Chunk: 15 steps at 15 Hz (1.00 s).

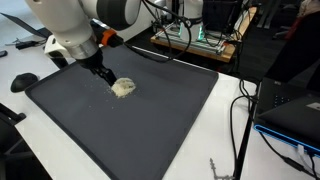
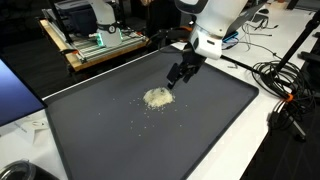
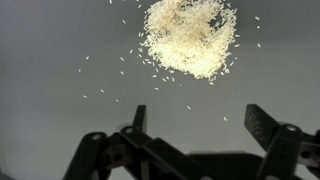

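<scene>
Far left in an exterior view, a black object sits on the white tabletop. Next right is the dark mat, which covers most of the tabletop. Your arm comes down over its far-left part. The end effector hangs there, tips just left of the rice. It looks very near from this angle, but it is well above the rice, not touching it. Right of the mat are cables, then a laptop at the right edge. On the far side is a wooden board with electronics.

In an exterior view from across, the rice lies mid-mat, a bit to the far side. The end effector is just right of it and farther off, raised and tilted toward the heap.

In the wrist view, loose grains dot the mat on the left. The heap sits up top, right of centre. The fingers are spread as wide as they go, with nothing between them and nothing held. The heap lies ahead of the gap, clear of both fingers.

Progress, my read: most of the rice is in one tight heap, with a thin scatter of strays round it, mostly left and near. You have no grip on anything and no contact. The end effector is lined up on the heap, but nothing in these frames shows any handling of the rice under way.
</scene>
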Motion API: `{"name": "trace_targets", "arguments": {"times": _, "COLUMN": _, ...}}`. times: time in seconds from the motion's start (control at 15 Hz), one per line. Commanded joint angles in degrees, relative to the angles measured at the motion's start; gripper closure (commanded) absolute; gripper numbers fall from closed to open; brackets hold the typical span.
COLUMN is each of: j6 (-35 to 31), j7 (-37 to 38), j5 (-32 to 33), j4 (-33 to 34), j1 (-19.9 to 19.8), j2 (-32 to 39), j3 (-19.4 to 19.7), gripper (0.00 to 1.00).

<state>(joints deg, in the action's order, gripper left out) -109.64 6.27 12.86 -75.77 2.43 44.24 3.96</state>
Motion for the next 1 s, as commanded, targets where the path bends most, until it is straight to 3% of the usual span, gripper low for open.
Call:
{"name": "trace_targets", "arguments": {"times": 0.0, "j6": 7.8, "j7": -6.9, "j5": -7.0, "j4": 9.6, "j1": -4.9, "j2": 5.0, "j3": -2.5, "gripper": 0.00}}
{"name": "trace_targets", "arguments": {"times": 0.47, "j6": 18.2, "j7": -11.0, "j5": -15.3, "j4": 19.3, "j1": -10.6, "j2": 10.1, "j3": -4.0, "gripper": 0.00}}
{"name": "trace_targets", "arguments": {"times": 0.93, "j6": 14.6, "j7": -18.2, "j5": -21.2, "j4": 17.1, "j1": -15.8, "j2": 8.7, "j3": -5.7, "gripper": 0.00}}
